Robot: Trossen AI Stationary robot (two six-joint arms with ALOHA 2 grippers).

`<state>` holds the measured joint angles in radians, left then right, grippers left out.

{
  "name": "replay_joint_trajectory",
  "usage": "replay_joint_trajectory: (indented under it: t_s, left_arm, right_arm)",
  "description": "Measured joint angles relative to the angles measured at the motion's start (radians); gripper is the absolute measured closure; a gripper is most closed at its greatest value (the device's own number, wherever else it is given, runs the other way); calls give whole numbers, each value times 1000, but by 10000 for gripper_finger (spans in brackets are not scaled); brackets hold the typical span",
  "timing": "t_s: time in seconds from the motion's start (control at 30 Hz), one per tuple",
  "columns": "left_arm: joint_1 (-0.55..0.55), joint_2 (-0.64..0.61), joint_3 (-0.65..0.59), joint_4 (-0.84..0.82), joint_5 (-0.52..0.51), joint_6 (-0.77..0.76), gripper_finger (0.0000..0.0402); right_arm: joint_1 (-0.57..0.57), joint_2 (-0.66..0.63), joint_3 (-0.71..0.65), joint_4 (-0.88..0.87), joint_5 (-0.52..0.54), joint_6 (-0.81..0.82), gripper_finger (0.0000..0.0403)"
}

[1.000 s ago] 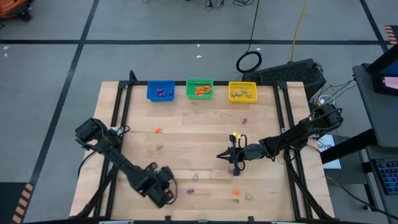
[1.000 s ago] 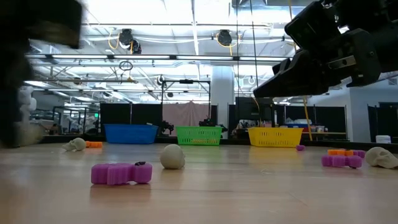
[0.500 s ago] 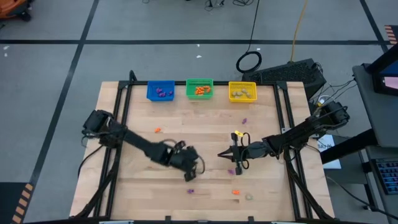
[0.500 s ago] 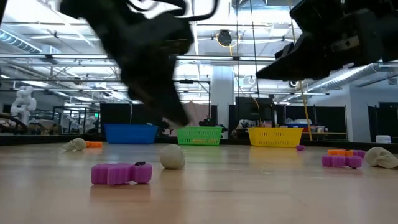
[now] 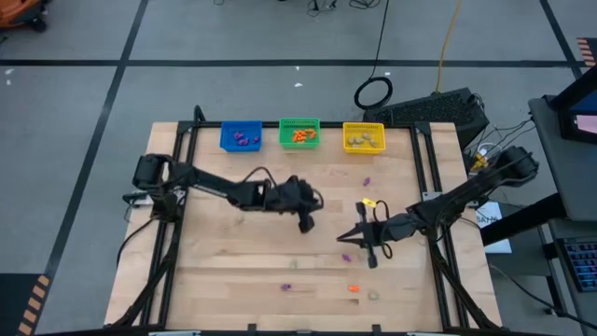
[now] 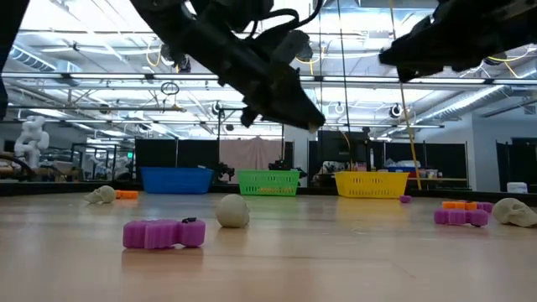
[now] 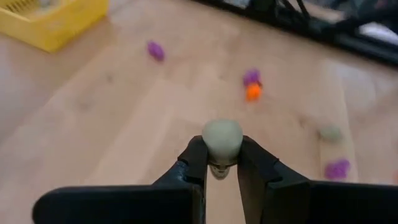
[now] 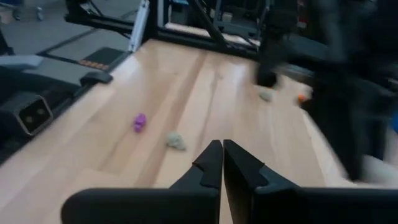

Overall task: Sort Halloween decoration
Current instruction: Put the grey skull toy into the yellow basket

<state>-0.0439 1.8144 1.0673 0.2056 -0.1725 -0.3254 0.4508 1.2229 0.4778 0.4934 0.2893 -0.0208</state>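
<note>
No writing or brand can be read on anything. Nearest the low camera, a purple trinket (image 6: 164, 234) lies flat on the table (image 6: 336, 260) with a pale skull trinket (image 6: 233, 210) just behind it; off to the right sit another purple piece (image 6: 460, 217), an orange piece (image 6: 459, 205) and a second pale skull (image 6: 513, 211).

Above the middle of the table, the left gripper (image 5: 305, 218) hangs clear of the wood, its jaws pinching a pale beige-grey skull (image 7: 222, 140), seen plainly in the left wrist view. Half a second ago this gripper was lower on the table near the front trinkets; a second ago it sat at the front left corner, so the arm has swung inward and toward the bins. In the high view the pale piece that lay near the front centre a second ago still shows there.

The right gripper (image 5: 369, 248) hovers right of centre, jaws pressed together on nothing, and has drifted slightly rightward and toward the front edge since the earlier frames.

Loose trinkets lie on the front strip in the high view: a purple one (image 5: 288, 287), an orange one (image 5: 354, 288) and a pale one (image 5: 373, 295).

At the far edge stand the blue bin (image 5: 241, 136) with purple pieces, the green bin (image 5: 299, 133) with orange pieces, and the yellow bin (image 5: 364, 137) with pale pieces.
</note>
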Motion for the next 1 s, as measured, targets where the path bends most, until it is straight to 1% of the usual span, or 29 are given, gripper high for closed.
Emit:
replay_joint_trajectory:
  t_s: [0.07,0.23,0.37,0.47,0.67,0.87,0.93,1.0]
  left_arm:
    - [42,0,8,8,24,14,357]
    - [120,41,76,23,34,57,357]
    - [166,110,171,22,39,81,357]
    - [203,181,252,28,17,97,357]
    - [268,330,397,42,7,83,358]
    - [316,435,532,36,13,76,358]
    - [327,460,576,27,15,72,358]
    - [334,481,612,11,16,71,358]
  right_arm:
    - [14,-18,0,2,1,-4,403]
    - [36,-53,0,1,1,-42,403]
    - [36,-74,0,2,5,-53,403]
    - [40,-85,0,-9,26,-61,403]
    - [46,-98,0,-18,28,-73,403]
    - [49,-103,0,-24,34,-66,403]
    - [50,-104,0,-26,109,-32,403]
    - [49,-104,0,-40,243,18,403]
